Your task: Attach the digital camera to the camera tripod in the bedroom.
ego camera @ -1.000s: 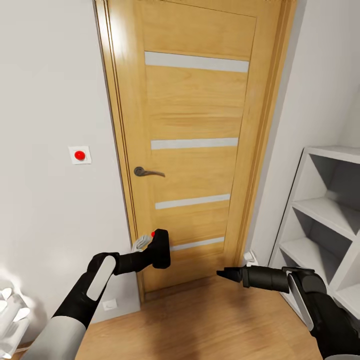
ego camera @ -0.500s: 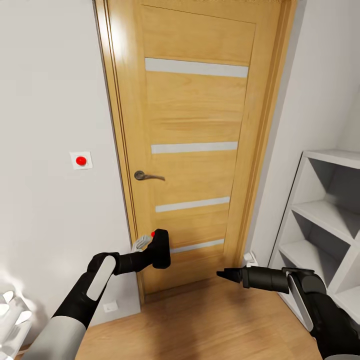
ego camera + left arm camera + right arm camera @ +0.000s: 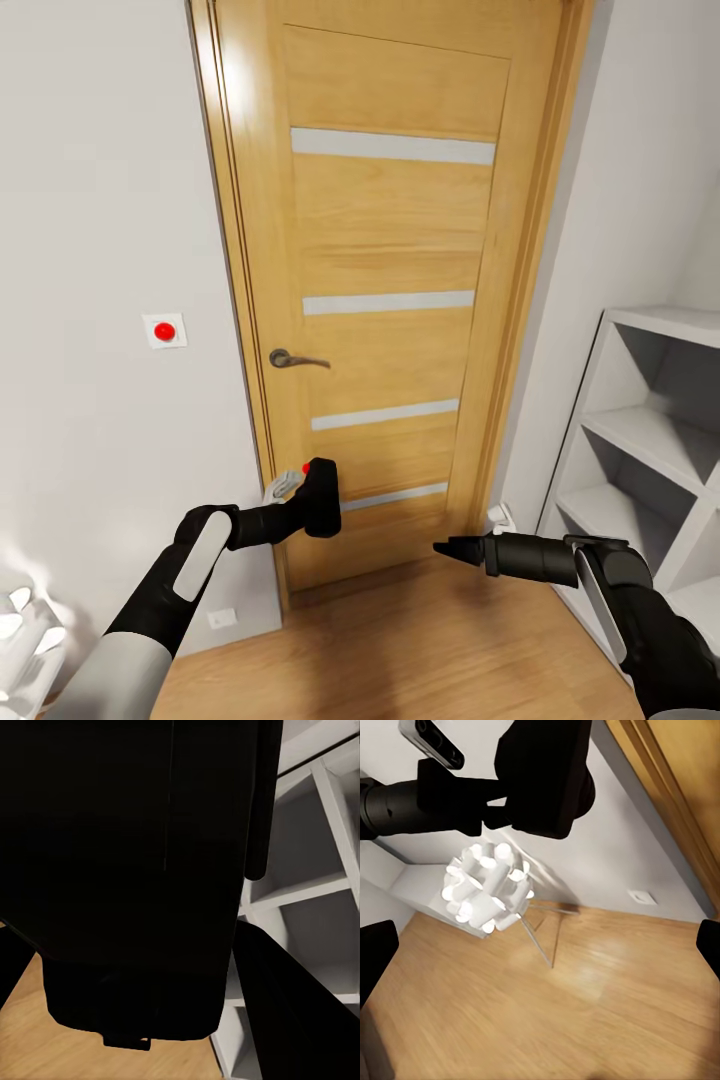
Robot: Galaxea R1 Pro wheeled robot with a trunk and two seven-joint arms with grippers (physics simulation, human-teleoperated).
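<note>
Camera carried in the left gripper, before the door.

Left gripper (image 3: 300, 505) fingers are clamped on the camera (image 3: 321, 497): a small black box with a red button on top, likely rigid, light and smooth-sided, best held across its body. Right gripper (image 3: 447, 547) fingers look wide open, empty.

Digital camera (image 3: 322, 497): one — black, with one red button
Oak door (image 3: 390, 250): one — four pale horizontal strips, one lever handle (image 3: 296, 359)
Wall switch with red dot (image 3: 164, 330): one
White cube shelf (image 3: 650, 440): one
White cluster lamp (image 3: 487, 886): one
Wall sockets (image 3: 222, 617): one near the floor
Robot arms: two
</note>
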